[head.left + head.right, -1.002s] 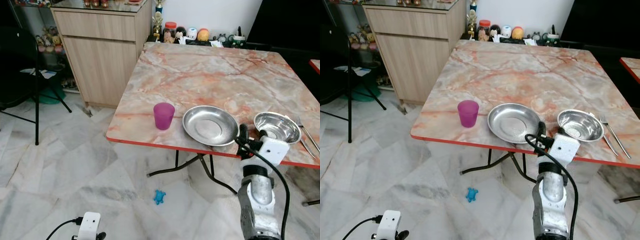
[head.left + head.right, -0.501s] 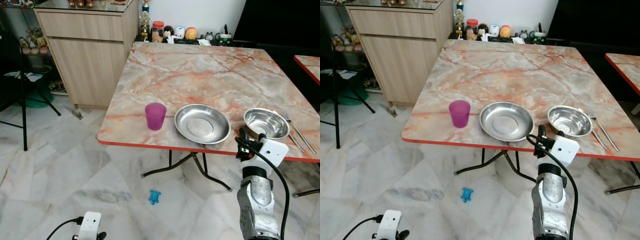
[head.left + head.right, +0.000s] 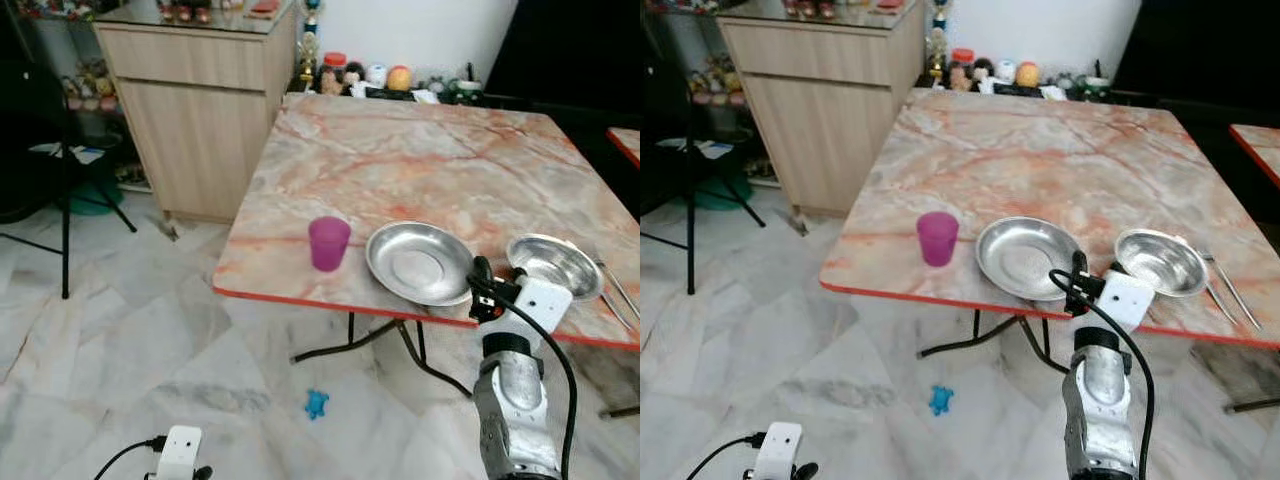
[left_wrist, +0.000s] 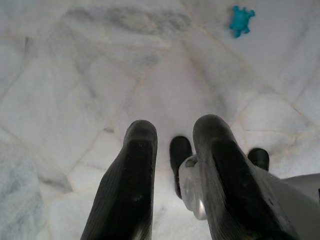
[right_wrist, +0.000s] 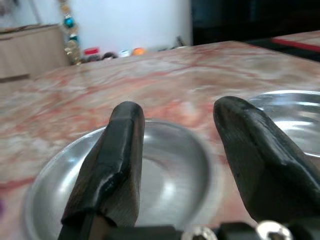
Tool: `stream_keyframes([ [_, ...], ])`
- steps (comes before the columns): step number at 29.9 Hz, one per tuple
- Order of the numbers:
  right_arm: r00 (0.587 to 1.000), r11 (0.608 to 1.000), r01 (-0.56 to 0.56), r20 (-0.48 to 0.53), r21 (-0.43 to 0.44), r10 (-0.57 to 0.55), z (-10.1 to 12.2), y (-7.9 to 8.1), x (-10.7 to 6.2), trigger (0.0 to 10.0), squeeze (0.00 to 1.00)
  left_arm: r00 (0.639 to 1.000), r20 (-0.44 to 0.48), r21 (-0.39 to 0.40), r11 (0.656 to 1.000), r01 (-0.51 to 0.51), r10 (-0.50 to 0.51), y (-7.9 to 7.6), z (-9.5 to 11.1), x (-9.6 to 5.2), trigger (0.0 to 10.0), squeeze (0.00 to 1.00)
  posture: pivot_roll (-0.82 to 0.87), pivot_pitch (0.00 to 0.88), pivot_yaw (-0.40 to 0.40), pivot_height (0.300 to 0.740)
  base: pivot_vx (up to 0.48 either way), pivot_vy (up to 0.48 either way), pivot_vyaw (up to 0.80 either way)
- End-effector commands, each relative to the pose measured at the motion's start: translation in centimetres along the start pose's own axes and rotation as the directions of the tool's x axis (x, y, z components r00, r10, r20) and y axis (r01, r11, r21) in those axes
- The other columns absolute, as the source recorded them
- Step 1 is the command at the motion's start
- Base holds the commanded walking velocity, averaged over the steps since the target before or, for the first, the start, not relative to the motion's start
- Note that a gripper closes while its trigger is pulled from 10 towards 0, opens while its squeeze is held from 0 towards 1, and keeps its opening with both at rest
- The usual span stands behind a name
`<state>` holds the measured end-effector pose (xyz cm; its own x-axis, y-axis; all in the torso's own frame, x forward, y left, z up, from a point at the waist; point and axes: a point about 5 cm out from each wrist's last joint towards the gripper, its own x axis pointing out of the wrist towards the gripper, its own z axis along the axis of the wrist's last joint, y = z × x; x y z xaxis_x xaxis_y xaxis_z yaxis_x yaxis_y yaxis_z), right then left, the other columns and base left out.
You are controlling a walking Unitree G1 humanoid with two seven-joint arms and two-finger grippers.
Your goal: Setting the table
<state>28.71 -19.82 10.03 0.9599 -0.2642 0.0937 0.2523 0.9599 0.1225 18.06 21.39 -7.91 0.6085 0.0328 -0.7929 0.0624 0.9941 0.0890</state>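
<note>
On the marble table (image 3: 420, 160), near its front edge, stand a purple cup (image 3: 329, 243), a steel plate (image 3: 419, 262) and a steel bowl (image 3: 554, 266) in a row. A fork (image 3: 617, 290) lies to the right of the bowl. My right gripper (image 5: 175, 110) is open at the table's front edge, level with the plate's (image 5: 165, 170) near rim and holding nothing. In the head views its wrist (image 3: 527, 303) sits between plate and bowl. My left gripper (image 4: 175, 131) hangs open over the floor, idle.
A wooden cabinet (image 3: 210, 110) stands left of the table. Jars and figurines (image 3: 390, 78) line the table's far edge. A black chair frame (image 3: 60, 190) is at far left. A small blue toy (image 3: 317, 403) lies on the marble floor by the table's black legs (image 3: 380, 335).
The whole picture has shifted, so the camera moved. My right gripper stays at the plate's near rim, still open. Cup, plate and bowl keep their places on the table.
</note>
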Motion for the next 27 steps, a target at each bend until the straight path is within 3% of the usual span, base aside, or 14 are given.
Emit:
stream_keyframes([
  [1, 1.000, 1.000, -0.006, 0.017, 0.001, 0.006, 0.5, 0.1, 0.1, 10.0, 0.00, 1.000, -0.009, 0.010, 1.000, 0.010, -0.010, -0.3, -0.2, 0.0, 10.0, 0.00, 0.09, 0.000, -0.073, 0.740, 0.352, 0.000, 0.00],
  [10, 1.000, 1.000, -0.006, 0.012, 0.001, 0.006, 0.4, 0.2, 0.0, 10.0, 0.00, 1.000, -0.008, 0.017, 1.000, 0.002, -0.001, -0.1, -0.2, 0.0, 10.0, 0.00, 0.10, 0.000, -0.072, 0.740, 0.342, 0.000, 0.00],
  [18, 0.999, 1.000, 0.012, -0.031, 0.010, -0.012, -0.2, -0.4, -1.1, 10.0, 0.00, 1.000, -0.010, 0.012, 1.000, 0.001, -0.001, -0.1, -0.3, -0.1, 10.0, 0.00, 0.09, 0.000, -0.073, 0.740, 0.000, 0.000, 0.00],
  [24, 0.995, 0.999, -0.031, -0.090, -0.009, 0.030, -0.6, -0.9, -2.9, 10.0, 0.01, 1.000, -0.012, 0.011, 1.000, 0.000, 0.000, -0.1, -0.4, -0.1, 10.0, 0.00, 0.09, 0.000, -0.076, 0.740, 0.000, 0.000, 0.00],
  [25, 0.995, 0.999, -0.034, -0.099, -0.008, 0.033, -0.7, -1.0, -3.2, 10.0, 0.36, 1.000, -0.012, 0.012, 1.000, 0.000, 0.000, -0.1, -0.5, -0.1, 10.0, 0.00, 0.09, 0.000, -0.076, 0.740, 0.000, 0.000, 0.00],
  [26, 0.993, 0.999, -0.049, -0.111, -0.005, 0.048, -0.8, -1.0, -3.5, 10.0, 1.00, 1.000, -0.013, 0.013, 1.000, 0.000, 0.001, -0.1, -0.5, -0.1, 10.0, 0.00, 0.09, 0.000, -0.076, 0.740, 0.000, 0.000, 0.00],
  [27, 0.991, 0.998, -0.062, -0.116, -0.004, 0.061, -0.8, -1.0, -3.7, 10.0, 1.00, 1.000, -0.014, 0.014, 1.000, 0.000, 0.001, -0.1, -0.5, -0.1, 10.0, 0.00, 0.09, 0.000, -0.076, 0.740, 0.000, 0.000, 0.00],
])
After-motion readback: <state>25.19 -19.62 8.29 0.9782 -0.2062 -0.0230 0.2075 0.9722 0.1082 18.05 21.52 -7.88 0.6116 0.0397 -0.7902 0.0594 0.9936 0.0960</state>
